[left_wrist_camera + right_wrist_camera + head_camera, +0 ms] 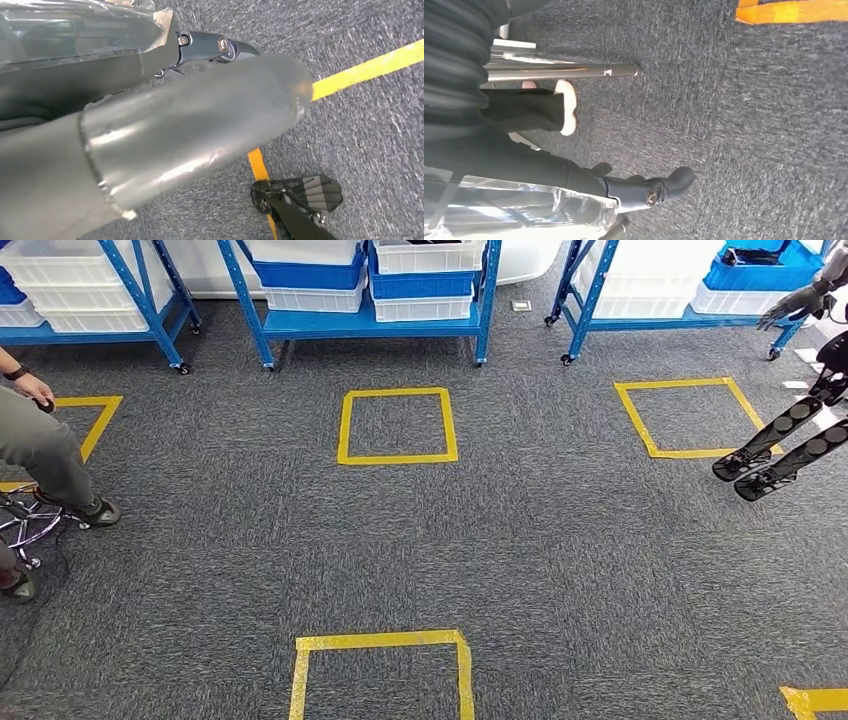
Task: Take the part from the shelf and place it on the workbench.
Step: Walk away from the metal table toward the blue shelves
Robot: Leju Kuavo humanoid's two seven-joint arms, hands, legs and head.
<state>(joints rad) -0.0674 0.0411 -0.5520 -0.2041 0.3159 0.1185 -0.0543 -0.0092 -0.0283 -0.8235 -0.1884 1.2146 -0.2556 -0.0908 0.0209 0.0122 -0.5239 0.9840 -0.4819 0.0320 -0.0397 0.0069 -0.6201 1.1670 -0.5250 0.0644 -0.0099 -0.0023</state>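
- We look down on grey carpet floor (560,550) marked with yellow tape squares; one square (397,426) lies at our twelve o'clock, another (381,672) right under us at six.
- The blue shelf (370,322) stands across the far edge at twelve o'clock, loaded with white and blue bins (424,282). We judge the part to be in one of them, but we cannot make it out from here, so its long axis is unknown.
- More blue racks flank it: one at ten o'clock (95,300), one at two o'clock (680,300).
- The relation that counts: the shelf is well apart from us, straight ahead, so walking comes before any reach. The middle shelf sits nearly on our centre line, so we judge neither arm clearly nearer.
- A person (45,455) sits at nine o'clock on a chrome stool (25,525).
- Another robot (795,430) stands at three o'clock, its hand by the right rack.
- Our left hand (220,50) hangs over the carpet beside a tape line; dark fingers show past the grey thumb, no object visible, and it is open.
- Our right hand (649,190) hangs likewise, fingers partly curled, nothing seen in them; it is open too.
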